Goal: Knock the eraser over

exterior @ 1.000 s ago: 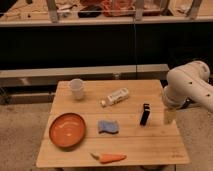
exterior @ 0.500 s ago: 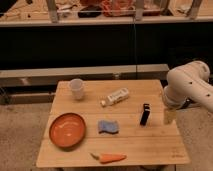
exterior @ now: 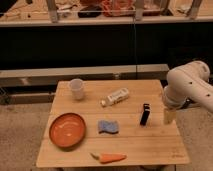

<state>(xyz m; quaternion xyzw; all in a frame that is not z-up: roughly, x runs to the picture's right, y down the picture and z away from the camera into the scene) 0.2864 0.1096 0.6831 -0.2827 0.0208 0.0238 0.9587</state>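
Nothing appears to have moved since the earlier frames: the arm, the hand and every object sit where they were half a second ago. The hand (exterior: 168,116) hangs as a pale, blunt tip below the smooth, rounded white shell of the arm (exterior: 191,86), at the right edge of the surface (exterior: 150,145), a light wooden top with a visible plank grain. Whether the hand is apart or together cannot be told.

The eraser (exterior: 145,114) is a slim, black, rectangular block standing on its short end, with its long axis close to vertical and its top pointing up. It stands right of centre on the surface, just left of the hand. A clear gap separates them.

A white plastic bottle (exterior: 116,96) lies on its side behind and to the left of the eraser, with its cap end pointing front-left. A white, tapered cup (exterior: 75,89) stands upright near the back left. A round, shallow orange bowl (exterior: 67,131) sits at the front left, a blue sponge (exterior: 108,126) with wavy edges lies flat beside it, and an orange carrot (exterior: 109,157) lies along the front edge.
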